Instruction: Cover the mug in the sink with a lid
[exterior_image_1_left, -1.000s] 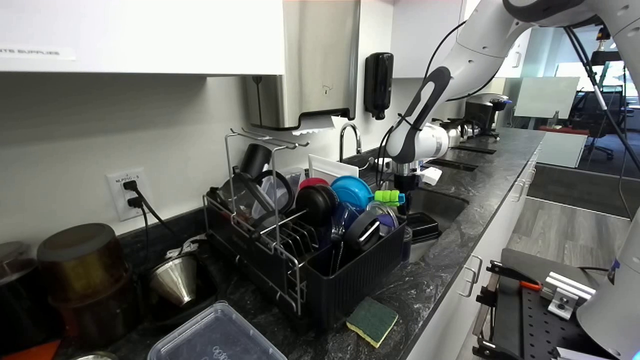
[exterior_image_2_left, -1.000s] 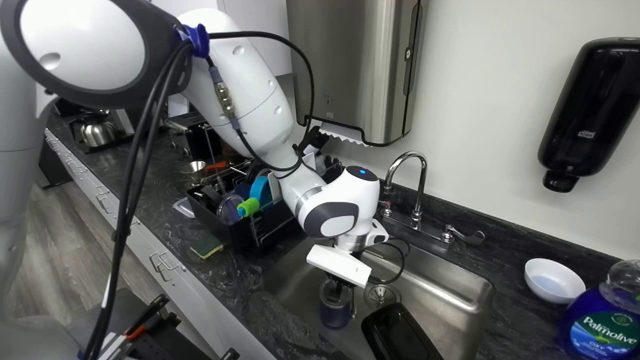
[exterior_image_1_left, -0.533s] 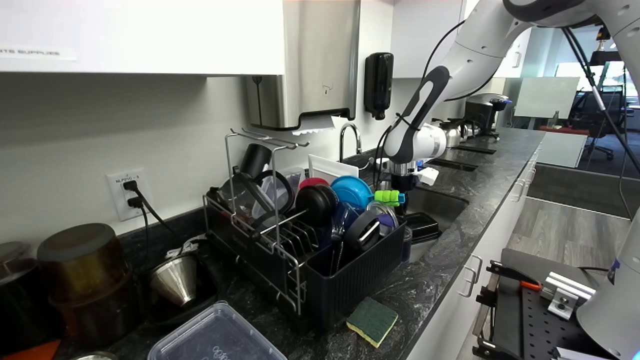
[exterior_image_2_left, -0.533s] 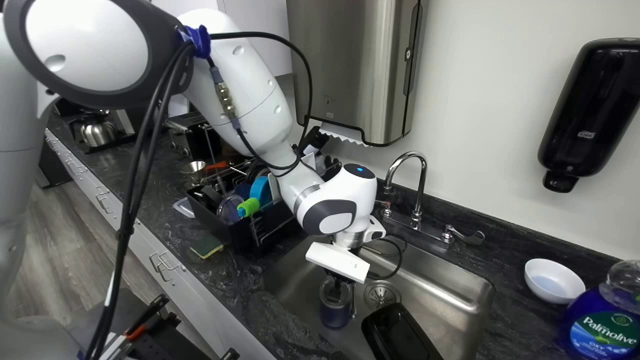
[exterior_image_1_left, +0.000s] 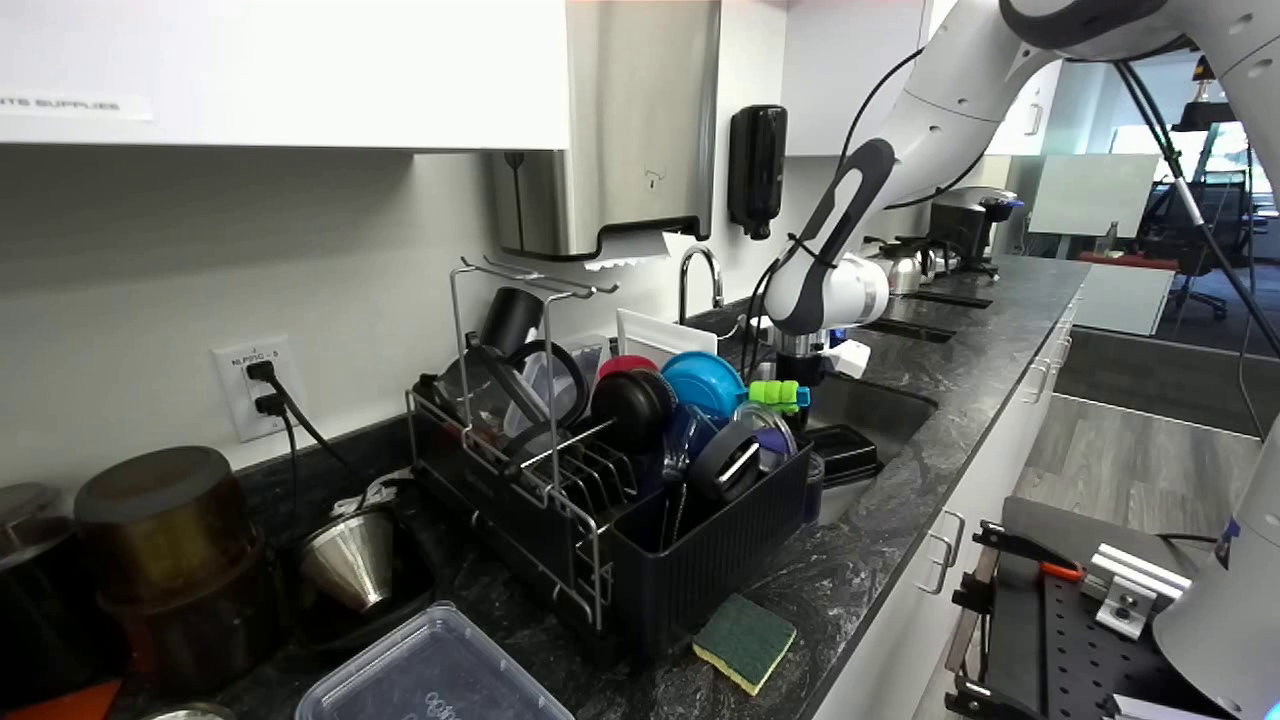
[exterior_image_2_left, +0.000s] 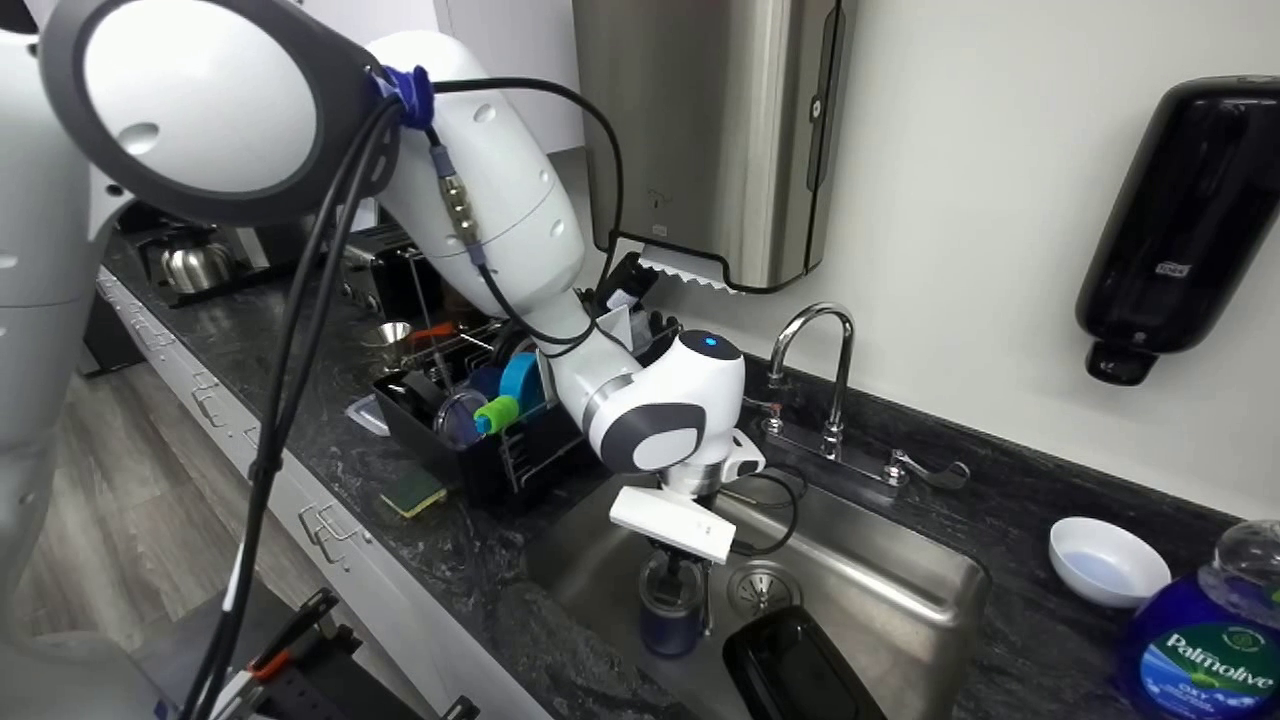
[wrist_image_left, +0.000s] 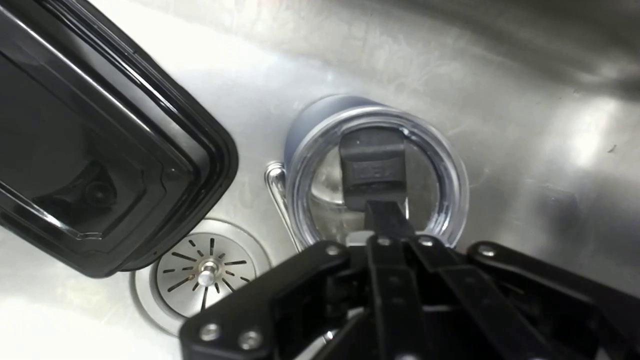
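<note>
One blue mug (exterior_image_2_left: 672, 638) stands upright in the metal sink (exterior_image_2_left: 880, 610), and a clear lid (wrist_image_left: 427, 182) with a dark slider (wrist_image_left: 374, 167) lies over its mouth; whether it is pressed fully down I cannot tell. The end effector (wrist_image_left: 389, 220) is low over the lid, its fingers drawn together at the slider's edge; whether they pinch the slider or merely meet above it, I cannot tell. A slim metal handle (wrist_image_left: 278, 187) shows just beside the mug, partly hidden. Near it are the drain (wrist_image_left: 207, 272) and a glossy black container (wrist_image_left: 100, 145), which covers part of the drain in the wrist view. Behind the sink rises a curved chrome tap (exterior_image_2_left: 845, 370). The bench (exterior_image_2_left: 480, 575) carries a loaded dish rack (exterior_image_1_left: 690, 580) and a green-and-yellow sponge (exterior_image_1_left: 745, 640) on one side of the sink, a white bowl (exterior_image_2_left: 1108, 560) and a bottle of blue dish soap (exterior_image_2_left: 1210, 640) toward the other. A paper towel dispenser (exterior_image_2_left: 710, 140) and a black soap dispenser (exterior_image_2_left: 1180, 220) hang on the wall (exterior_image_2_left: 960, 200).
</note>
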